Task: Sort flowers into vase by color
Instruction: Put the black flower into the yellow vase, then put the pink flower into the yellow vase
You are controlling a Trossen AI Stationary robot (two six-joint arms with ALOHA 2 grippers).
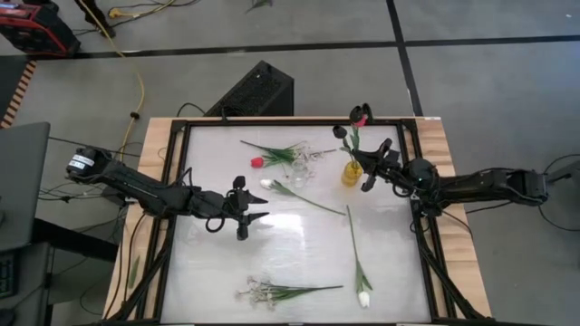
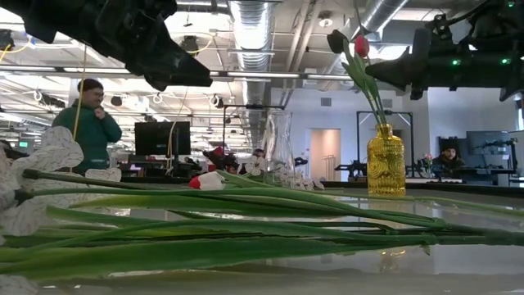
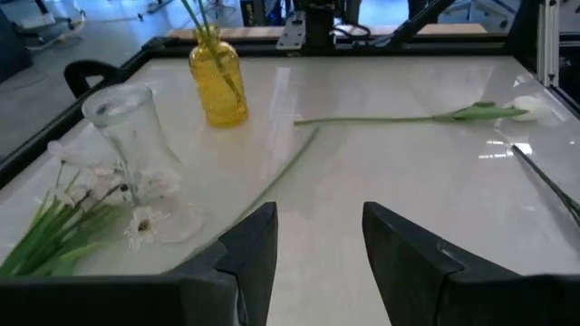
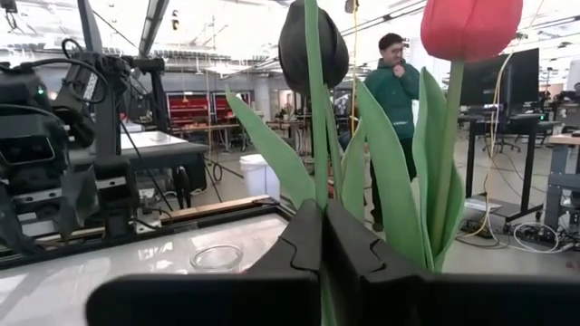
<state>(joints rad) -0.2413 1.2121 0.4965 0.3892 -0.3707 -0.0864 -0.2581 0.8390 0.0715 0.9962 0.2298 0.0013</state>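
Two matte-black jointed arms (image 1: 163,195) are seen — black cables alongside, white label on left arm's base (image 1: 82,162), blocky black fingers (image 3: 412,254).

- Three flowers (image 1: 355,122) stand in the vase (image 1: 352,172) at the bench's (image 1: 217,272) right rear.
- Glass vase (image 1: 302,169) just left of it.
- Loose flowers lie between and nearer the front.

A black box (image 1: 256,89) sits on the grey floor just off the table (image 1: 435,163) at about eleven o'clock, with a yellow cable (image 1: 138,86) snaking over the floor toward ten. A red machine (image 1: 34,25) stands farther out that way. Beyond the table, a person in a green top (image 2: 88,123) stands, hand raised to the chin, near dark monitors (image 2: 162,138).
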